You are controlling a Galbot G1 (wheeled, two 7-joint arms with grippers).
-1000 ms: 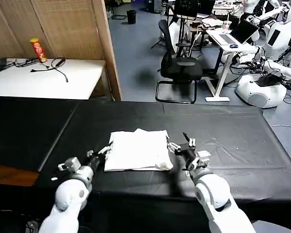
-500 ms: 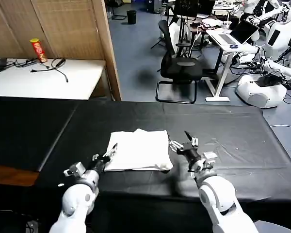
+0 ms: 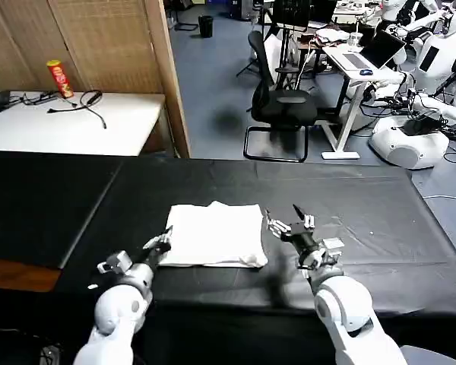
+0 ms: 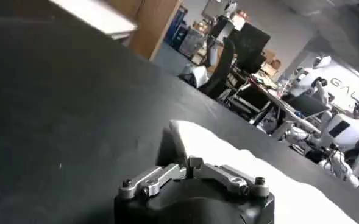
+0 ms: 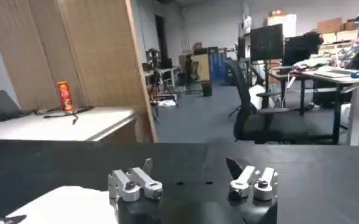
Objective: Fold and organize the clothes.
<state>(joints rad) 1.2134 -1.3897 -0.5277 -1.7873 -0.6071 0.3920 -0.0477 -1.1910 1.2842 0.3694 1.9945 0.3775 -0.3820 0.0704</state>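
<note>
The clothes are one white T-shirt (image 3: 215,234), folded into a rectangle with its plain side up, near the front of the black table (image 3: 365,213). My left gripper (image 3: 161,243) is shut, its tips at the shirt's near-left edge. In the left wrist view the T-shirt (image 4: 258,176) lies just beyond my left gripper (image 4: 188,163), and I cannot tell if cloth is pinched. My right gripper (image 3: 290,222) hangs open just right of the shirt, apart from it. In the right wrist view my right gripper (image 5: 191,170) holds nothing, and the T-shirt (image 5: 69,204) lies off to one side.
A white side table (image 3: 129,122) at the back left carries a red can (image 3: 60,78) and black cables (image 3: 87,106). A wooden partition (image 3: 167,76) stands behind the black table, with an office chair (image 3: 285,106) and parked robots (image 3: 410,137) to the right of it.
My left gripper reached onto the shirt's left edge, then drew back to it, and the shirt edged slightly left. My right gripper drifted a little right and away, staying open.
</note>
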